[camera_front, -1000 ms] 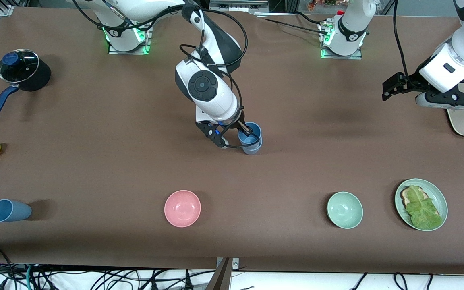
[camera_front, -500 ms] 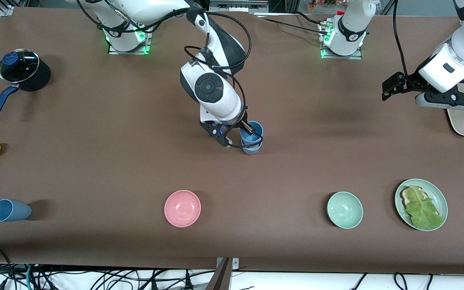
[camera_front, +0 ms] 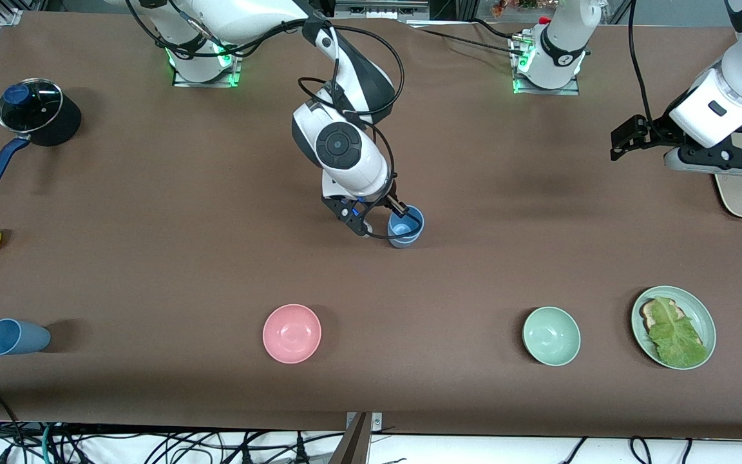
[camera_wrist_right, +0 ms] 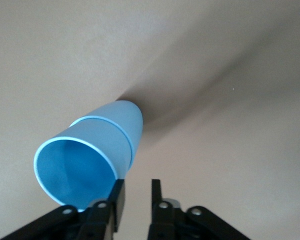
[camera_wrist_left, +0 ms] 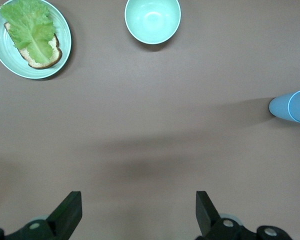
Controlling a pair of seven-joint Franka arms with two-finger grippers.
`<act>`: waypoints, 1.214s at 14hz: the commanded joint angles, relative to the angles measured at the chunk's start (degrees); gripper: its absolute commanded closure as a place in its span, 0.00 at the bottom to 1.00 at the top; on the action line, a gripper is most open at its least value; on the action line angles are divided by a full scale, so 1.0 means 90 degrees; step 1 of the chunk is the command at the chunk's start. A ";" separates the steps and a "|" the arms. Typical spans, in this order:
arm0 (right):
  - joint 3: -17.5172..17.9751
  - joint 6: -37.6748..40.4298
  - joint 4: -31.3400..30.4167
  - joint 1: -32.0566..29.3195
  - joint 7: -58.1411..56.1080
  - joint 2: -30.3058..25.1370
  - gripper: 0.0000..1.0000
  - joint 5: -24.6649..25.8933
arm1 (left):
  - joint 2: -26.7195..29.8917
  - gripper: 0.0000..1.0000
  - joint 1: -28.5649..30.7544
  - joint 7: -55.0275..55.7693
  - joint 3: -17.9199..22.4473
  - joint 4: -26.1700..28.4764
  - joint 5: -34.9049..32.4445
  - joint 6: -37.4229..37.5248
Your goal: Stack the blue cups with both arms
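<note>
Blue nested cups (camera_front: 404, 226) stand mid-frame on the surface; right gripper (camera_wrist_right: 135, 200) fingers, slightly parted, sit at the rim, apparently releasing. Left gripper (camera_wrist_left: 137, 212) waits wide open, upper right. A third cup (camera_front: 13, 337) lies lower left, nearer the right arm.

We saw matte, smooth plastic on the nested blue cups (camera_front: 404, 227) beside the right tool (camera_front: 380, 219); the bench (camera_front: 152, 270) looked matt brown, the arms (camera_front: 345, 154) glossy white.
</note>
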State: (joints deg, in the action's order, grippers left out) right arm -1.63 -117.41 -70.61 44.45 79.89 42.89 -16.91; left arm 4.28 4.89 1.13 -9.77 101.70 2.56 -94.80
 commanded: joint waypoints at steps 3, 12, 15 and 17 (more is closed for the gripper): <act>-0.0103 0.0262 0.0258 -0.0055 -0.0020 -0.0146 0.00 0.0170 | -0.0076 0.00 0.0072 -0.0057 -0.0077 -0.0187 -0.0099 0.0153; -0.0122 0.2750 0.0219 -0.1050 -0.2408 -0.0907 0.00 0.0180 | -0.0076 0.00 0.0072 -0.0057 -0.0086 -0.0187 -0.0099 0.0162; -0.0656 0.3669 0.0131 -0.1257 -0.3648 -0.1093 0.00 0.0239 | -0.0076 0.00 0.0062 -0.0057 -0.0086 -0.0197 -0.0099 0.0162; -0.1077 0.3808 -0.0103 -0.1257 -0.4382 -0.1259 0.00 0.0239 | -0.0076 0.00 0.0072 -0.0057 -0.0086 -0.0197 -0.0069 0.0162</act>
State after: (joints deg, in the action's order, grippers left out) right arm -8.94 -84.41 -68.50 33.02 46.01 34.30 -15.45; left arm 4.27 4.89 1.13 -9.88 101.66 2.56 -94.58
